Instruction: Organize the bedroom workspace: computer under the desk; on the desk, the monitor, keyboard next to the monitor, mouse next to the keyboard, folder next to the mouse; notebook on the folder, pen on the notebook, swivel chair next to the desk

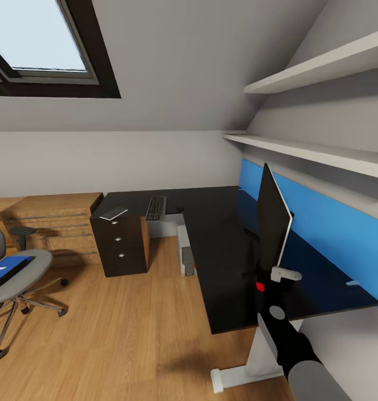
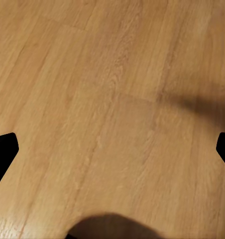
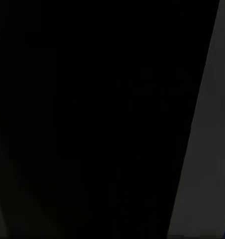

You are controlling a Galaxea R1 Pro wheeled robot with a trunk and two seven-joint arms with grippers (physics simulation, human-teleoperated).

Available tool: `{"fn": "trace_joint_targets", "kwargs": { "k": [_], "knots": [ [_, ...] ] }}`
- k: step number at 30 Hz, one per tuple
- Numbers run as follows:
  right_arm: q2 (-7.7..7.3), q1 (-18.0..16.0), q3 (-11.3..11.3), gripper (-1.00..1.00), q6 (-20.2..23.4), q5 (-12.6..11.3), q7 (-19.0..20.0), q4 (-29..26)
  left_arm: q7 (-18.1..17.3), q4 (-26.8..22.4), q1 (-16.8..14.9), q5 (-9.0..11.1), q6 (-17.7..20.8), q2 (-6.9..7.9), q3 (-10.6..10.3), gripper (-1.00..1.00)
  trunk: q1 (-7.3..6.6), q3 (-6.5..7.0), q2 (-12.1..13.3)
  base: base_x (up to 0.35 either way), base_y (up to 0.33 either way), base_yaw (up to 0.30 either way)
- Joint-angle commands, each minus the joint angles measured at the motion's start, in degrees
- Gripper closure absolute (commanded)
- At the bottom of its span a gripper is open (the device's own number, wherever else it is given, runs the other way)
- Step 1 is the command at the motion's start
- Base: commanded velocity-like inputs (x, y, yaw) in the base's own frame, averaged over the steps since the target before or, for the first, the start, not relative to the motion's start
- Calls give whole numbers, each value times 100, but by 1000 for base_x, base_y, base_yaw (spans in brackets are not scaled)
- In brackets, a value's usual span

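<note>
On the near wing of the desk (image 1: 211,245), the monitor (image 1: 272,223) is standing edge-on to the head camera, its ring base on the glossy black surface. The right gripper (image 1: 284,274) is reaching up against its lower corner by the red dot; whether the fingers are closed on the screen edge I cannot tell, as the right wrist view is showing mostly black. The left gripper's fingers (image 2: 3,149) are hanging spread apart and empty over the wooden floor (image 2: 112,99).

The keyboard (image 1: 155,208) is lying on the far wing, well apart from the monitor. The computer (image 1: 185,253) is sitting under the desk. The folder (image 1: 10,267) is resting on the swivel chair (image 1: 16,278).

The step appears to be settling the monitor. Doing it well probably means keeping it upright, pushing low near the stand, and moving slowly so it is not tipping.
</note>
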Motion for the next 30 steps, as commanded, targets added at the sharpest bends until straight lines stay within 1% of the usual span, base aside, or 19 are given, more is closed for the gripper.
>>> {"fn": "trace_joint_targets", "kwargs": {
  "k": [1,12,21,30],
  "knots": [
    [7,-2,-19,-100,-5,60,-10,5,5,-8,2,51,-7,-3,1,-100,1,-5,-4,18,-16,0],
    [6,33,-20,-100,-11,55,20,5,5,-8,2,51,-7,-3,1,-100,1,-4,-4,4,-4,-2],
    [6,70,-20,-100,-18,54,24,5,5,-8,2,51,-7,-3,1,-100,1,26,-4,0,0,-78],
    [7,78,-19,-100,-18,53,24,5,5,-8,2,51,-7,-15,1,-100,1,33,-4,0,0,-13]
  ]
}}
